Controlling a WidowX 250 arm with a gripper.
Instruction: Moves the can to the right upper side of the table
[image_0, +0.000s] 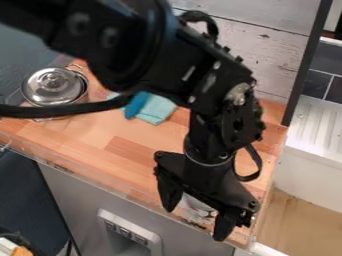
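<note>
Arm (130, 47) w/ jaws (194, 224) wide, can (200, 207) btwn

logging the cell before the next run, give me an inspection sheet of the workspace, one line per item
surface: wooden tabletop, stained along its front edge
job's things: can near the front right corner, partly hidden
clutter: lidded metal pot at back left; light blue cloth near the back
tool: tool down at the can
cables: black cable crossing above the table at left; black loop beside the wrist
surroundings: pale plank wall behind; white ribbed panel at right
</note>
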